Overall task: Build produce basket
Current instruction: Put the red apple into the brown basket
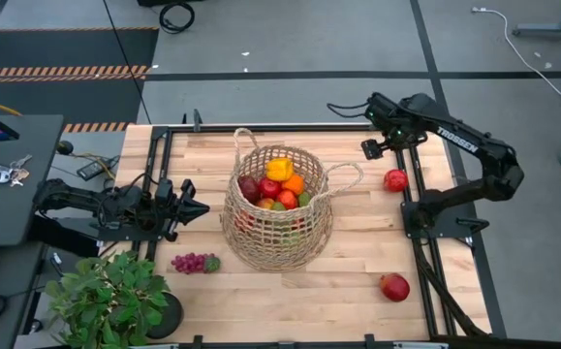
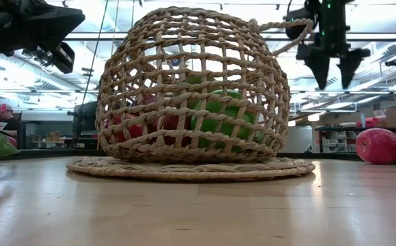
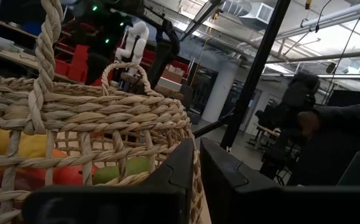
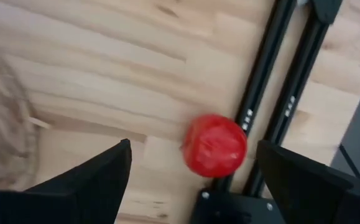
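From above, my right gripper hangs open over the bench's far right side, a round red apple just beside it; the big tan woven straw basket sits mid-bench, holding produce. At bench level, the apple lies below my spread fingers. My right wrist shows it between them. My left gripper waits closed beside the basket.

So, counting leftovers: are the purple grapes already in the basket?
No, the purple grapes lie on the table beside the basket, near the potted plant.
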Robot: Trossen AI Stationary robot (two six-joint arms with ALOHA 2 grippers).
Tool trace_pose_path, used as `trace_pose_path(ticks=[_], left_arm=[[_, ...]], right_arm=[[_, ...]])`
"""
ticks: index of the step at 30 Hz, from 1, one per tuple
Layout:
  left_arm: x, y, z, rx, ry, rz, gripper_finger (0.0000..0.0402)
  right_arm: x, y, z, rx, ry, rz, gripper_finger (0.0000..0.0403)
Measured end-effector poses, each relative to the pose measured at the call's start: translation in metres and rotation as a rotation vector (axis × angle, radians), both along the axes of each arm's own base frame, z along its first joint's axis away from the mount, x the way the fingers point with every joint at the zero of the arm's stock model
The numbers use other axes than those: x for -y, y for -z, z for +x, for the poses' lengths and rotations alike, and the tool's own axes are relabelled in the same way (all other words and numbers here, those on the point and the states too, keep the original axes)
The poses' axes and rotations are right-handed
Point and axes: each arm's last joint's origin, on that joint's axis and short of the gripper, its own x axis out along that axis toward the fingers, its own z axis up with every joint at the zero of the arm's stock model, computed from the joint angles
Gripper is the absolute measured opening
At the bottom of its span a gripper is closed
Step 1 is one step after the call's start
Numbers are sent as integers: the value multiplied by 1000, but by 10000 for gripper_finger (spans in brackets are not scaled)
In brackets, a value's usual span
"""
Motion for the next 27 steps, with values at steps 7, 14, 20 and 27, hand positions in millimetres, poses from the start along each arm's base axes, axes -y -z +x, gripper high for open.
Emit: trace_pose_path(ticks=[7,14,20,27], left_arm=[[0,0,0,0,0,0,28],[0,0,0,0,0,0,36],[0,0,0,0,0,0,28],[0,0,0,0,0,0,35]], right_arm=[[6,27,-12,-74,1,109,375],[-2,50,-19,-108,62,235,398],[-6,75,-22,-133,176,254,397],[-11,96,-29,-103,296,178,398]])
